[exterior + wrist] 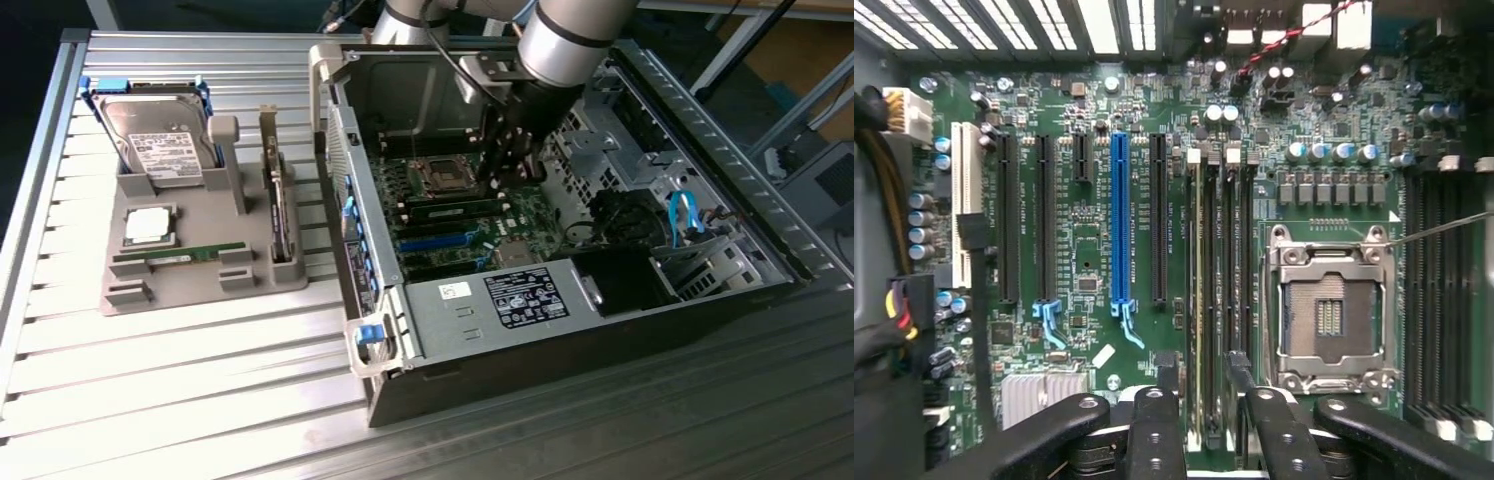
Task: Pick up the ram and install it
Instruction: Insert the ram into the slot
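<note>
On the slatted metal table [200, 400], an open computer case [400, 370] lies on its side toward the exterior view's right. Its labelled power supply [527, 295] is at the near end.

On the exterior view's left sits a grey tray [200, 295]. A second green memory stick [180, 255] lies flat in the tray's near part, with a square silver processor chip [147, 225] just behind it. A dark card [278, 210] stands on edge along the tray's right side, and a hard drive [160, 145] is propped at its far end.

Deeper in the case is the green motherboard [1084, 330]. The arm [574, 40] hangs over it from the far side, and the gripper [1202, 380] is low above the memory slots, between the blue expansion slot [1119, 220] and the empty processor socket [1329, 310].

The ram [1199, 300] stands edge-up in the memory slot closest to the expansion slots. The two black slots beside it are bare. The black fingers [1154, 430] are spread, one on each side of the ram, and a narrow gap shows on both sides. I cannot tell whether the ram is pressed fully home.
</note>
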### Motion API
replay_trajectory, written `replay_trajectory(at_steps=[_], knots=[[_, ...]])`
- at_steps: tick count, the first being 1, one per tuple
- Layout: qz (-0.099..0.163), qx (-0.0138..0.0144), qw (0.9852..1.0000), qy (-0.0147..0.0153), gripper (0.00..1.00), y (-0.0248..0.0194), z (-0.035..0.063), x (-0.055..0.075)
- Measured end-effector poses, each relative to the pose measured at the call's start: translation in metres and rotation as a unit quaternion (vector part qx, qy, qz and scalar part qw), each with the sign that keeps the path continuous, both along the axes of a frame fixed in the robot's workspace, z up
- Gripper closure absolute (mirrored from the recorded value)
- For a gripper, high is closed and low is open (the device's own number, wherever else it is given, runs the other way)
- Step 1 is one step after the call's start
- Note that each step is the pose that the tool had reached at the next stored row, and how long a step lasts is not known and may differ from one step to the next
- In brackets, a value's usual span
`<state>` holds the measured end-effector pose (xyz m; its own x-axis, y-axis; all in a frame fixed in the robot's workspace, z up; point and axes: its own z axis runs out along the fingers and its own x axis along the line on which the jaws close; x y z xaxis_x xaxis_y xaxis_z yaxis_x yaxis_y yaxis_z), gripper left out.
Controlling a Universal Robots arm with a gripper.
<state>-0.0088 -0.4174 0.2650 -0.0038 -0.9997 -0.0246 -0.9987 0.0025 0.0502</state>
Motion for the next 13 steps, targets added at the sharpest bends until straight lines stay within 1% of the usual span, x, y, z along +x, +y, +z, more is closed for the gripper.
replay_trajectory(at_steps=[1, 3, 12, 13], knots=[[0.0, 0.0001, 1.0, 0.0, 0.68, 0.0, 0.0044, 0.0], [0.0, -0.0001, 1.0, 0.0, 0.68, 0.0, 0.01, 0.0], [0.0, -0.0001, 1.0, 0.0, 0.68, 0.0, 0.0315, 0.0], [0.0, -0.0001, 1.0, 0.0, 0.68, 0.0, 0.0367, 0.0]])
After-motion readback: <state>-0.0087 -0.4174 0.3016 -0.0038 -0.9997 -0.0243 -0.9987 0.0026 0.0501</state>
